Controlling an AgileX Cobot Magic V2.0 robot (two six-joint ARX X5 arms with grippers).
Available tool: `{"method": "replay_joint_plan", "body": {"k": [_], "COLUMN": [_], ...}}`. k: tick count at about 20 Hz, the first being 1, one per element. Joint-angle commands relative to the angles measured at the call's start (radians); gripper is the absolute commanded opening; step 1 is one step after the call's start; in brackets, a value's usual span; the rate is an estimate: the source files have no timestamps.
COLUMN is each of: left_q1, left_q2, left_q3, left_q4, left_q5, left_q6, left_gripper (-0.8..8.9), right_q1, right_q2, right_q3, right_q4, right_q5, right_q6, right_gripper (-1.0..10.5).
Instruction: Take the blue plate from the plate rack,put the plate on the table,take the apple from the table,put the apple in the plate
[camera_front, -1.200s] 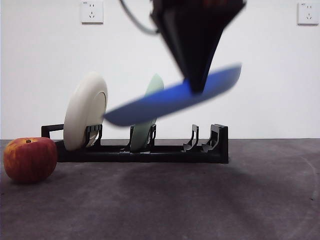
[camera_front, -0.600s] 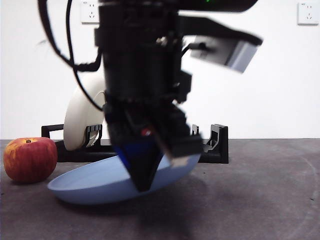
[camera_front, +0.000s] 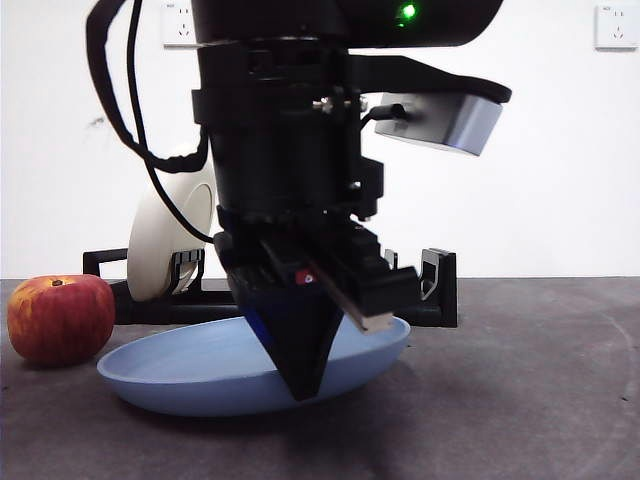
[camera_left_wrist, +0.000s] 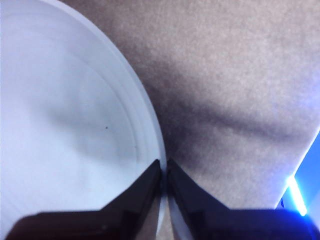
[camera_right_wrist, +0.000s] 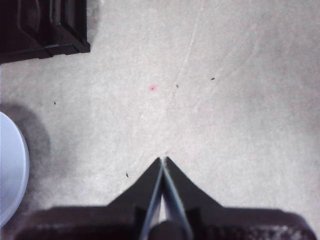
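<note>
1. Plate first: the blue plate (camera_front: 200, 370) now lies low on the worktop (camera_front: 520, 400), in front of the plate rack (camera_front: 435, 290). Half a second ago it was tipped, one edge lifted; now it sits nearly level, though its side under the arm looks slightly raised.
2. The left pincer (camera_front: 303, 385) comes down from above, big and dark, its tip at the plate's near rim.
3. In the left wrist view the left pincer (camera_left_wrist: 163, 170) is clenched on the blue plate's (camera_left_wrist: 65, 130) rim, one jaw inside the rim and one outside, with grey worktop (camera_left_wrist: 235, 90) beyond.
4. A second ago the plate hung high in the air, slanted above the rack; since then the arm has descended to the surface.
5. The apple (camera_front: 60, 318) stands on the worktop just beside the plate's edge, not clearly touching, in the same spot as before.
6. A cream-white plate (camera_front: 165, 245) stands upright in the rack, partly hidden by the arm.
7. The right pincer (camera_right_wrist: 163, 162) is clenched on nothing, above bare worktop, with the rack's end (camera_right_wrist: 45, 27) and a sliver of the plate's rim (camera_right_wrist: 11, 165) in its view.
</note>
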Motion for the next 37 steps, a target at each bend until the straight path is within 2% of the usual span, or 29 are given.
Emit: {"method": "replay_joint_plan", "body": {"k": [1,3,8,11,12,13,14,16,21,24,26,29,30,33,34,37], "left_q1": [-0.002,-0.002,-0.004,-0.013,-0.014,-0.018,-0.018,-0.018,-0.008,0.011,0.023,0.037,0.037,0.037,0.037,0.037], "left_q2": [-0.003,-0.003,-0.042,-0.137,-0.189,-0.231,-0.291,-0.414,-0.704,-0.843,-0.912,-0.986,-1.015,-1.07,-1.086,-1.133], "left_q3": [-0.009,-0.009,-0.002,0.014,0.023,0.032,0.042,0.043,0.046,0.047,0.047,0.046,0.046,0.046,0.046,0.046], "left_q4": [0.021,0.027,0.028,0.005,-0.019,-0.042,-0.071,-0.092,-0.225,-0.354,-0.453,-0.573,-0.573,-0.573,-0.573,-0.573], "left_q5": [0.022,0.022,0.023,0.027,0.03,0.029,0.029,0.029,0.007,-0.072,-0.133,-0.186,-0.181,-0.177,-0.177,-0.177], "left_q6": [0.01,0.006,0.005,-0.028,-0.04,-0.056,-0.071,-0.1,-0.183,-0.241,-0.279,-0.336,-0.334,-0.338,-0.338,-0.324], "left_gripper": [1.44,1.96,1.95,1.84,1.82,1.34,-0.03,-0.08,-0.08,-0.08,-0.08,-0.08,-0.08,-0.08,-0.08,-0.08], "right_q1": [0.0,0.0,0.0,0.001,0.003,0.013,0.035,0.112,0.391,0.534,0.622,0.724,0.754,0.829,0.843,0.877], "right_q2": [0.001,0.001,0.001,0.001,0.001,0.001,0.001,0.001,0.039,0.13,0.226,0.406,0.472,0.664,0.723,0.883], "right_q3": [0.003,0.003,0.003,0.003,0.003,0.003,0.003,0.003,0.003,0.015,0.054,0.176,0.232,0.418,0.481,0.654], "right_q4": [0.003,0.004,0.008,0.018,0.021,0.03,0.046,0.089,0.24,0.328,0.354,0.353,0.351,0.327,0.318,0.295], "right_q5": [-0.024,-0.043,-0.044,-0.053,-0.082,-0.119,-0.174,-0.216,-0.146,-0.135,-0.109,-0.106,-0.106,-0.106,-0.106,-0.108], "right_q6": [0.008,0.008,0.008,0.007,0.007,0.008,0.008,0.011,0.145,0.174,0.183,0.174,0.152,0.106,0.098,0.074], "right_gripper": [0.0,0.0,0.0,0.0,0.0,0.0,0.1,0.8,1.0,1.1,1.7,1.7,2.1,4.8,5.3,5.8]}}
